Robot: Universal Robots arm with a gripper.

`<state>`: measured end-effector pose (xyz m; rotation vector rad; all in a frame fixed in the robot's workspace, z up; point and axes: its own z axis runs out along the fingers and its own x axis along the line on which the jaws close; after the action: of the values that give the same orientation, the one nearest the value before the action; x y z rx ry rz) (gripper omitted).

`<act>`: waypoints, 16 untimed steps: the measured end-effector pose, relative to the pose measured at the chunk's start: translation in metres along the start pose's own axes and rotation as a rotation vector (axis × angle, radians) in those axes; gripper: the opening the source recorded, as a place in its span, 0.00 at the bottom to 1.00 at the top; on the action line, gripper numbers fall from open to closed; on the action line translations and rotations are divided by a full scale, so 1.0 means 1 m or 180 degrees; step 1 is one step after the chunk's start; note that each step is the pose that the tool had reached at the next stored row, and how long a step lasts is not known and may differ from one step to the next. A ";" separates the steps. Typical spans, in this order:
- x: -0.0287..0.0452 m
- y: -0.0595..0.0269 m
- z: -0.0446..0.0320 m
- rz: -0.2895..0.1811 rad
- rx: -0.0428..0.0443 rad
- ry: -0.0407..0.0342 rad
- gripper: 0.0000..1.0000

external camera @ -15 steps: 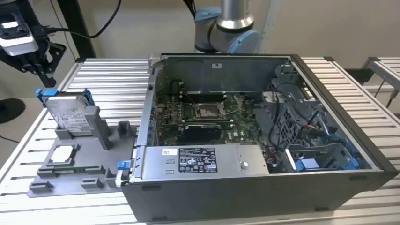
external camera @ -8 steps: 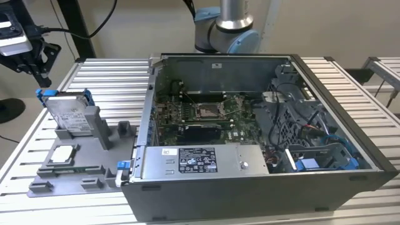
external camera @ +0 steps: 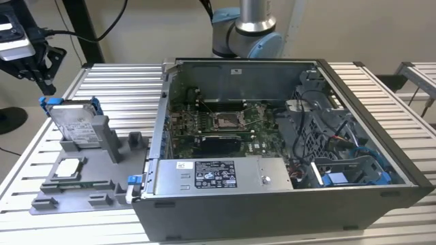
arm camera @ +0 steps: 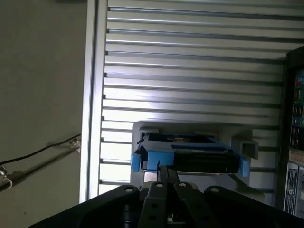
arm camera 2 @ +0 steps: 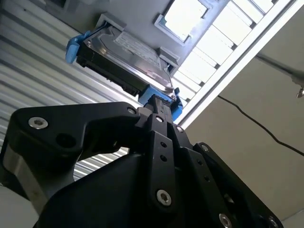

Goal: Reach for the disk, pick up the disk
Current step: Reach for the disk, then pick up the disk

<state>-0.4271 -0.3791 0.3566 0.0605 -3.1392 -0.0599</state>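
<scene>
The disk [external camera: 76, 122] is a silver-grey drive with a white label and a blue frame. It leans upright in a slot of the grey holder [external camera: 95, 191] at the exterior view's left. My gripper [external camera: 46, 89] hangs just above the disk's blue top corner, with its black fingers together and nothing between them. In the second wrist view the fingertips [arm camera 2: 159, 102] sit right at the blue edge of the disk [arm camera 2: 128, 52]. In the first wrist view the gripper [arm camera: 166, 170] points at the disk's blue-framed edge [arm camera: 199, 159].
A small square silver chip [external camera: 68, 167] lies on the holder in front of the disk. An open computer case [external camera: 272, 214] takes up the middle and right of the slatted metal table [external camera: 122, 87]. A black cable runs behind the gripper.
</scene>
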 end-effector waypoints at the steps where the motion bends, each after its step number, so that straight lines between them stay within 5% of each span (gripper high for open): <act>1: 0.0000 0.0000 0.0000 -0.0014 0.0000 0.0001 0.00; 16: 0.0000 0.0000 0.0000 -0.0791 0.0003 0.0030 0.00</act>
<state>-0.4271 -0.3790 0.3565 0.4485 -3.1029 -0.0578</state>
